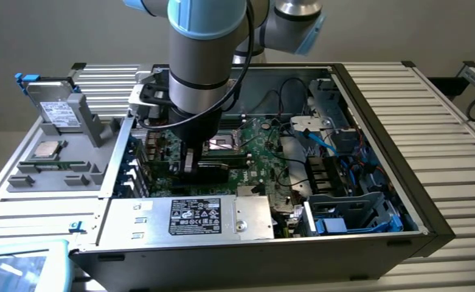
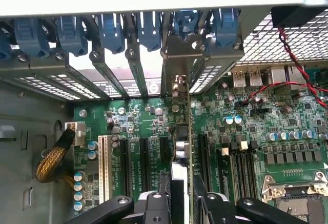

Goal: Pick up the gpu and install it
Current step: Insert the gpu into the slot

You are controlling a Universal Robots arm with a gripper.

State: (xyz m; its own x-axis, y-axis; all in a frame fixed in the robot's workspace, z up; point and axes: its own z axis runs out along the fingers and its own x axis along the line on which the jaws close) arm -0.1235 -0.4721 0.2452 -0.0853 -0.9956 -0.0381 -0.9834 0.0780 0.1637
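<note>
Tool closed narrow on the gpu, the thin card pinched edge-on between both fingers. The card stands upright just beyond the tool, down among the motherboard slots. Can't tell if it is seated.

I see the gpu edge-on: thin green board, faint sheen, with a bracket of bare satin metal. The gripper is matt black, smooth. The clips are smooth blue plastic. The motherboard is glossy green laminate dotted with shiny metal can tops. The case is matt dark painted metal, and the power supply is bare grey steel with a paper label. One cable wears a woven yellowish sleeve.
</note>
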